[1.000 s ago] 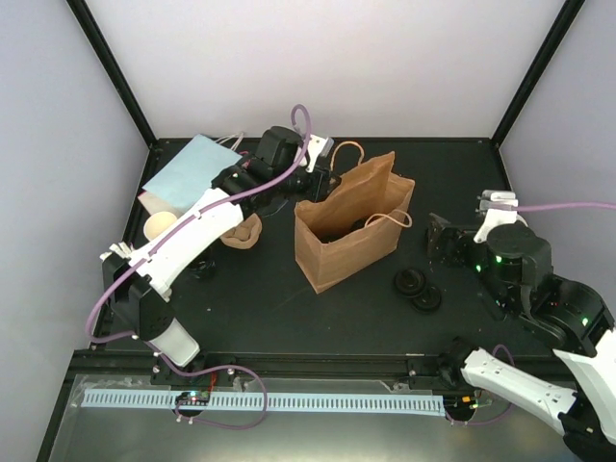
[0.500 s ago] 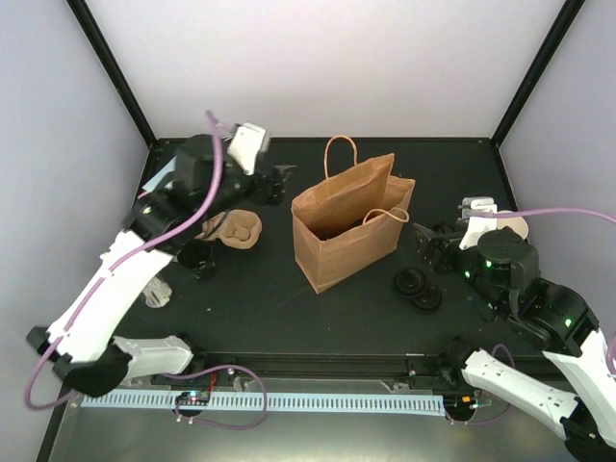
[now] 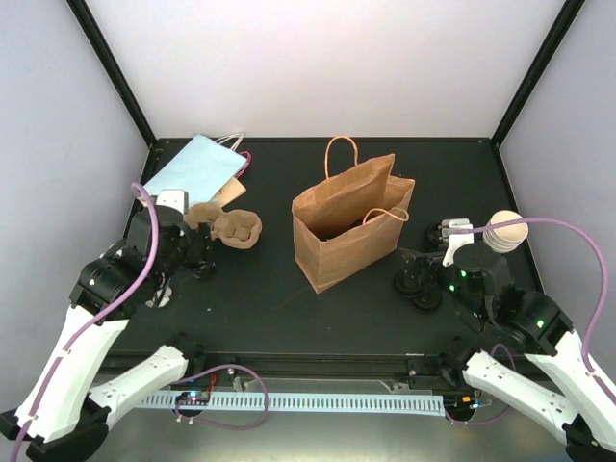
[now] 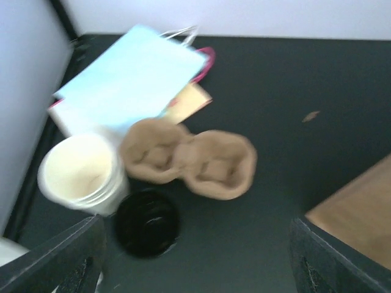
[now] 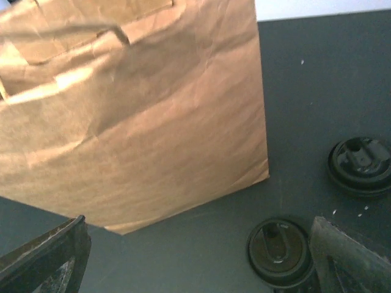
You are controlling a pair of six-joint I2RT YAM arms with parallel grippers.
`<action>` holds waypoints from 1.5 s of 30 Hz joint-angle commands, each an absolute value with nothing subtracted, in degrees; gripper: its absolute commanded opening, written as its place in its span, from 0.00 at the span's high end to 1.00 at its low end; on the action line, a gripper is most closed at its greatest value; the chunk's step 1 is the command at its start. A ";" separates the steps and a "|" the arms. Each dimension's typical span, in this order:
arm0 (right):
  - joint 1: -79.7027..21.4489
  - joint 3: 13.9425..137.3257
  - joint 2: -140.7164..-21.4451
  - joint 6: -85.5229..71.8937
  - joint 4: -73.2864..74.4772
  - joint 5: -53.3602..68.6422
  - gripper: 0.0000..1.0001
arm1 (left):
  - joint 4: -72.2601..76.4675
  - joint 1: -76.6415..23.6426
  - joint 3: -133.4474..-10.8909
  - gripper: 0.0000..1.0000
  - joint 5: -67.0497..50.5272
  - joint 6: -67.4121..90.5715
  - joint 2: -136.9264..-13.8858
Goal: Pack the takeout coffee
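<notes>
- The right pincer (image 5: 198, 235) hangs with its jaws spread wide and nothing between them, near and to the right of the brown paper bag (image 3: 348, 231).
- Two black lids (image 3: 419, 289) lie flat on the table (image 3: 279, 289) just right of the bag's near corner. They are close together, and no cup is under them.
- The left pincer (image 4: 195, 238) is also spread wide and holds nothing, well to the left of the bag.
- A black paper cup (image 4: 146, 221) stands upright left of the bag, and its top looks dark.
- Just beside it, farther from the bag, stands an open cream cup (image 4: 82, 174) with nothing in it.
- A pulp cup carrier (image 4: 189, 159) lies left of the bag, and both its wells are bare.
- The bag stands upright with its mouth open and its handles up. Its inside is dark, so I cannot tell what it holds.
- A stack of cream cups (image 3: 505, 231) sits right of the bag.
- A flat pale-blue bag (image 3: 195, 168) lies far left, beyond the carrier.
</notes>
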State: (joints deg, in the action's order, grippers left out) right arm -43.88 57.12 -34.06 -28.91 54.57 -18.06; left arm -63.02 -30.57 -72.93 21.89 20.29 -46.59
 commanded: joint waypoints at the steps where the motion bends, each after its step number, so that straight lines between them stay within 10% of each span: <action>1: -43.62 54.44 -32.94 -31.35 51.66 -13.93 0.00 | -71.39 -25.00 -71.29 0.19 32.08 26.54 -45.75; 20: -43.68 54.84 -31.15 -31.36 53.40 -12.46 0.00 | -65.73 -8.38 -60.08 0.33 34.97 30.97 -51.74; 45: -43.61 56.29 -30.50 -31.54 54.30 -13.11 0.00 | -65.37 -5.09 -57.08 0.76 33.34 35.70 -54.46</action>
